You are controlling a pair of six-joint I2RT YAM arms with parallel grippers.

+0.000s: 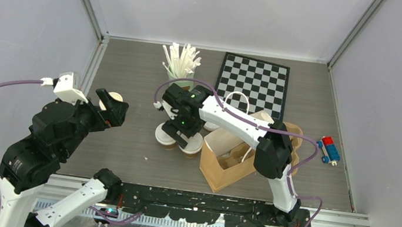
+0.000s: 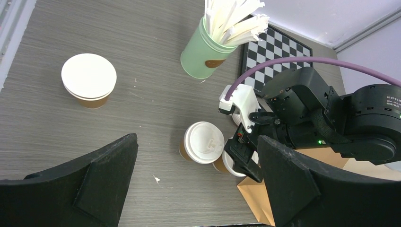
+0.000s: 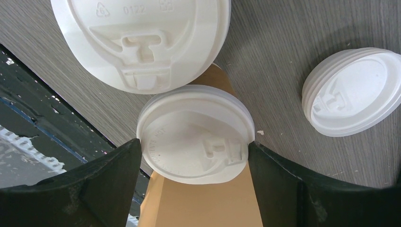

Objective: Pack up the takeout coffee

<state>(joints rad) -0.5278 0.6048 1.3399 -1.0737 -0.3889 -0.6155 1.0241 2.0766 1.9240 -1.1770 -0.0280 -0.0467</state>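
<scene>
Overhead view: a grey wood-grain table point(image 1: 133, 74) boxed in by pale walls on three sides, with a black rail point(image 1: 192, 201) along its near edge. The widest bare stretch is the upper left and the middle left. The right half is crowded by a paper bag point(image 1: 221, 167), a brown cup tray point(image 1: 297, 133), a checkerboard point(image 1: 252, 84) and a small toy point(image 1: 329, 149).

At the frame's centre the right gripper point(image 3: 194, 146) reaches down with its jaws spread very wide. Its fingers are on both sides of the white lid of a cup not yet held. That cup is not lifted. It is tight for room, with the bag just beside it on the right and the second cup point(image 2: 203, 142) close on its left. A stack of white lids point(image 3: 350, 97) lies nearby.

The left gripper point(image 1: 109, 104) hangs at middle left, fully open and empty, above the third cup point(image 2: 88, 75), which has clear tabletop all round. A green can point(image 2: 201, 52) of white sticks stands behind, near the checkerboard.

All three cups show their lids facing up, so their long axes run vertically. In the right wrist view the sip tab of the cup between the fingers points to the lower right and the second cup's to the bottom.
</scene>
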